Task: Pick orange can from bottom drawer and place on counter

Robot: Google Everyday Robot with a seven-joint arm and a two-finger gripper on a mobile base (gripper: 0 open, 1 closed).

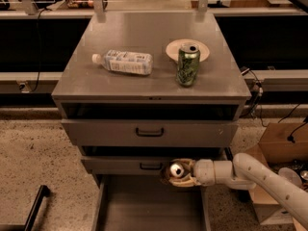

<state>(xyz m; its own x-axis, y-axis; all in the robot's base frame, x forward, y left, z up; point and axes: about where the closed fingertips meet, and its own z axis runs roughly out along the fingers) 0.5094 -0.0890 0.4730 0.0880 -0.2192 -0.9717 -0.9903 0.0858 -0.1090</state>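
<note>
1. Right now your hand (pixel 179 173) is clamped on the orange can (pixel 176 170), with its fingers closed around the can's sides and the silver top facing the camera.
2. The orange can is held above the floor of the bottom drawer (pixel 144 208), which is pulled out. It sits at the drawer's back right, just in front of the middle drawer (pixel 110 165) and beside that drawer's black handle (pixel 150 166).
3. Your arm (pixel 262 179) reaches in low from the right, past the cabinet's right side.
4. Directly above the hand stand the front of the top drawer (pixel 106 133) and the front edge of the worktop (pixel 96 83), both between the can and the surface.
5. The worktop carries three things. A plastic bottle (pixel 124 62) lies on its side towards the left, and a green can (pixel 187 64) stands upright towards the right. A small plate (pixel 171 50) is just behind the green can, touching or nearly so.
6. The green can and plate take up the half of the worktop nearest your arm.
7. On the floor to the right, a cardboard box (pixel 281 150) sits close beside your arm, and cables (pixel 255 88) hang near the cabinet's right edge.
</note>
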